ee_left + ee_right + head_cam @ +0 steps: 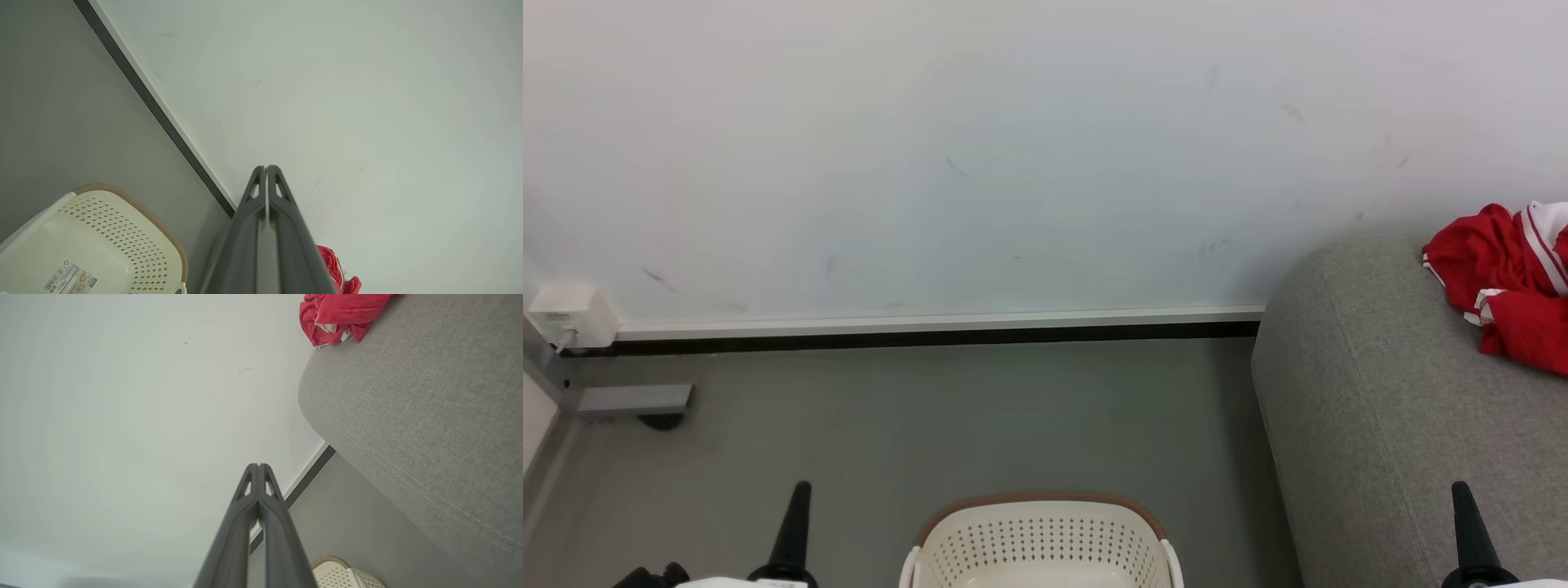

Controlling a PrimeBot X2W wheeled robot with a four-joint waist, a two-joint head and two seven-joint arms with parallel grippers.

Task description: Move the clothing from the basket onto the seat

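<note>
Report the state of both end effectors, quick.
Left end effector: closed, holding nothing.
Right end effector: closed, holding nothing.

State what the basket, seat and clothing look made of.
Basket: likely moulded plastic, smooth cream, rows of holes, brown rim band.
Seat: grey woven upholstery fabric, stitched seam.
Clothing: soft red cloth, crumpled folds, white trim.

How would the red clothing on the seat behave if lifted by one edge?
Probably floppy: the clothing lies crumpled in folds on the seat, so it would likely drape. It seems light, thin fabric. Unlikely to roll or slide; more likely to drag.
</note>
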